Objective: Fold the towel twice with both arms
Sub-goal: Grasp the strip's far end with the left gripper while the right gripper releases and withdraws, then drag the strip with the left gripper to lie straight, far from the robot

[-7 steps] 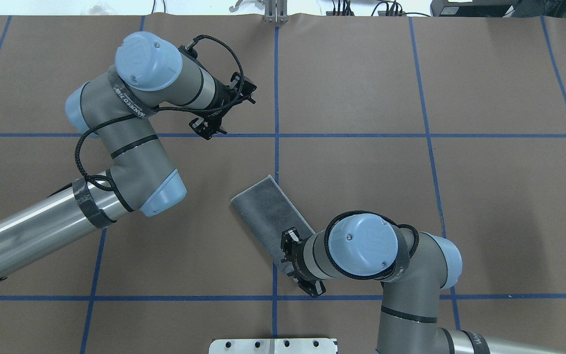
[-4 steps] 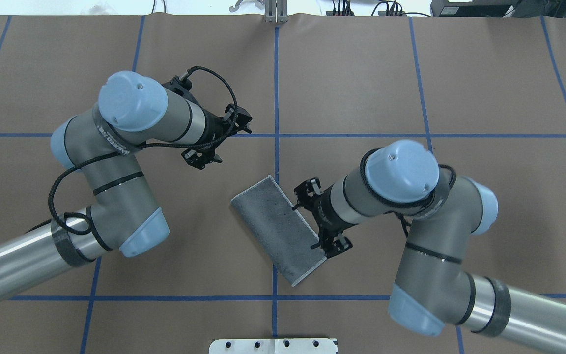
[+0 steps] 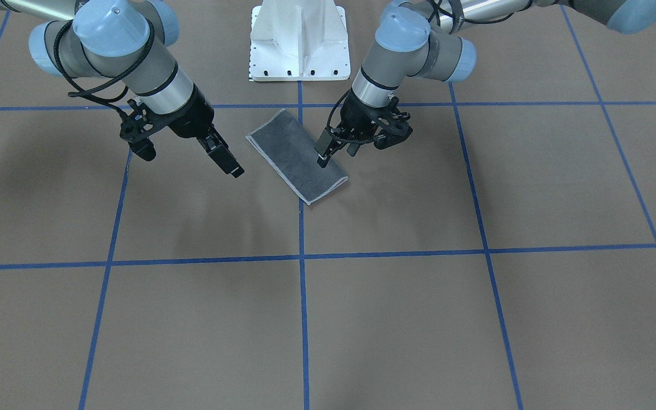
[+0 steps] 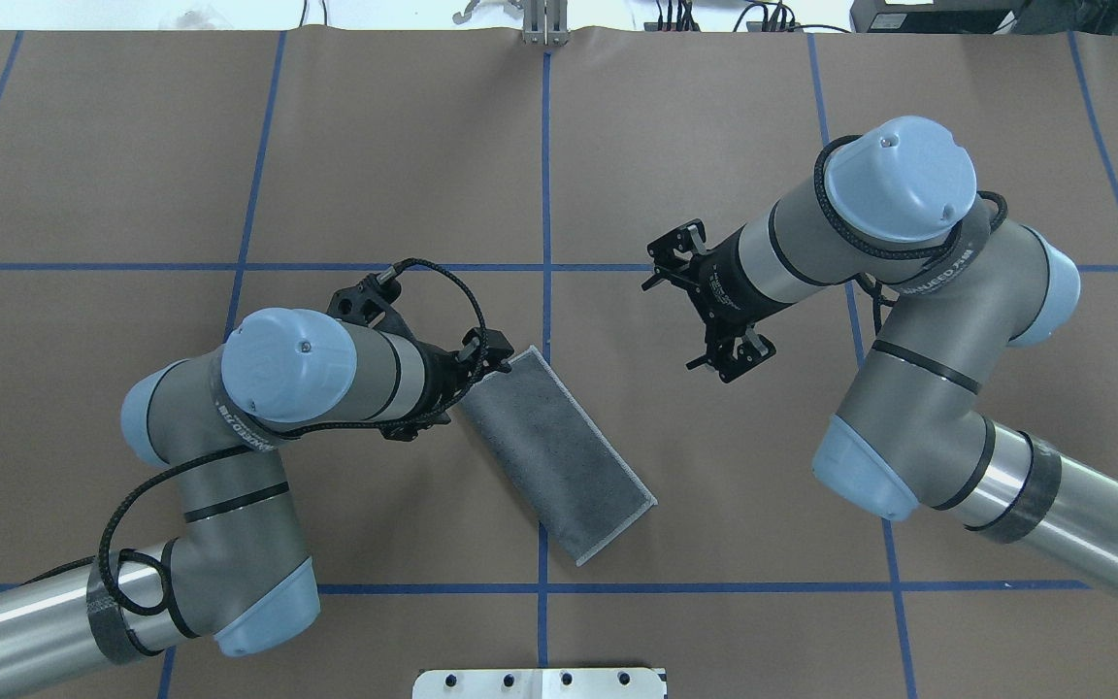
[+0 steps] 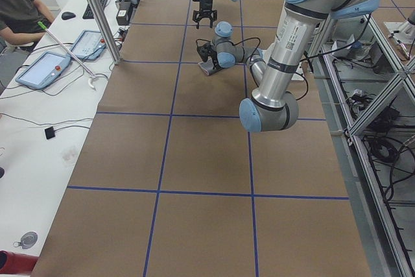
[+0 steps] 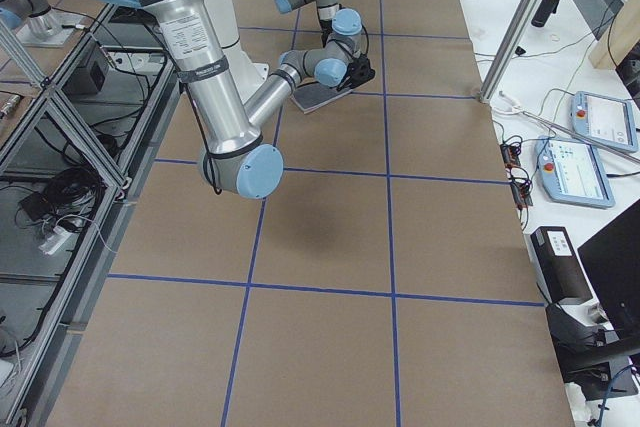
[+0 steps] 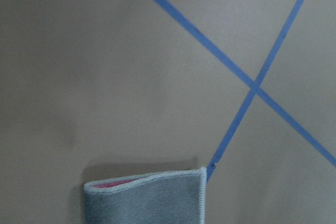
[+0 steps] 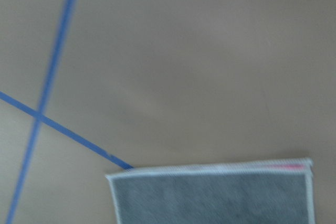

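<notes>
Your towel lies flat on the brown table, folded into 1 long strip with the dark grey face up and the pale stitched edge running round it. It sits slantwise across the middle blue tape line, in front of the white base and between the 2 arms. In the left wrist view, a thin sliver of pink shows between the layers at the strip's short end.

Your left gripper is at the end of the strip farther from the robot, on the robot's left side of it. Its 2 fingers stand apart with nothing between them. In the front-facing view, 1 fingertip overlaps the towel's long edge. It hovers above the cloth without touching it.

Your right gripper hangs over bare table on the other side of the middle line, well apart from the towel. Its fingers are spread wide and hold nothing. The right wrist view is blurred, but it shows a long side of the grey strip at the bottom of the frame, with a crossing of blue tape near it.

In the left side view, a person sits at the white bench alongside the table.
</notes>
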Available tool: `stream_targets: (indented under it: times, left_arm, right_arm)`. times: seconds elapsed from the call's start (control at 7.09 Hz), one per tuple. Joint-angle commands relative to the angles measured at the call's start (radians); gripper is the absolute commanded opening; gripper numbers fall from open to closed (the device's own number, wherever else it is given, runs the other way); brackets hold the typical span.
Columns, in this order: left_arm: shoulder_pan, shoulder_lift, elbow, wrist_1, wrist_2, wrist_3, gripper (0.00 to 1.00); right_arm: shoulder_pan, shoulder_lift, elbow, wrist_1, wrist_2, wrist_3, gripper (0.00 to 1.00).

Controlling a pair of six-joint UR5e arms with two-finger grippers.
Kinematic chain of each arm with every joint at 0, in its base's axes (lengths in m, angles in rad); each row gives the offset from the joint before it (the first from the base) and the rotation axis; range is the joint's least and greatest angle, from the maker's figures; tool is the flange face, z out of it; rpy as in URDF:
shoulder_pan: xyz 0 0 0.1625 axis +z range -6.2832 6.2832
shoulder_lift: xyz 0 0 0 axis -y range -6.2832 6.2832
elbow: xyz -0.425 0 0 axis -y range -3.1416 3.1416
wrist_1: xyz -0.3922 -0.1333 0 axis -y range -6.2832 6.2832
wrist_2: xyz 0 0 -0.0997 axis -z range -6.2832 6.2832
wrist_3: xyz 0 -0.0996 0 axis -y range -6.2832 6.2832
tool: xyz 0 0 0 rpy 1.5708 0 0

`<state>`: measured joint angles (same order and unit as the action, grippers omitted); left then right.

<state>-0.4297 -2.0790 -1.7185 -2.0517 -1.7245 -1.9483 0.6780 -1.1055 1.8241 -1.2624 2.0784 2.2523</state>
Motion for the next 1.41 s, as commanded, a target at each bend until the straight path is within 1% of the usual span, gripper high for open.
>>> stream_targets:
  times: [0.0,0.14,0.28,0.42,0.56,0.85,1.13,1.27]
  left_arm:
    - [0.041,0.007,0.02,-0.001,0.01,0.002,0.84]
    - [0.051,-0.01,0.084,-0.016,0.035,0.002,0.75]
    - [0.049,-0.038,0.097,-0.019,0.037,0.002,0.6]
    - [0.049,-0.036,0.099,-0.019,0.039,0.003,0.38]
    - [0.048,-0.036,0.096,-0.019,0.039,0.008,0.27]
    - [0.045,-0.036,0.096,-0.019,0.039,0.009,0.0]
    - [0.028,-0.038,0.097,-0.022,0.039,0.014,0.0]
    - [0.011,-0.064,0.097,-0.025,0.037,0.091,0.0]
  right_arm:
    - [0.005,0.0,-0.012,0.0,-0.004,-0.01,1.0]
    - [0.005,0.0,-0.029,0.001,-0.006,-0.011,1.0]
    - [0.005,0.004,-0.035,0.003,-0.006,-0.01,1.0]
    - [0.005,0.003,-0.035,0.003,-0.003,-0.01,1.0]
    - [0.005,0.001,-0.037,0.002,-0.003,-0.01,1.0]
    - [0.005,0.0,-0.037,0.002,-0.001,-0.01,1.0]
    - [0.005,0.0,-0.035,0.002,0.0,-0.01,1.0]
    - [0.006,0.001,-0.034,0.002,0.0,-0.008,1.0]
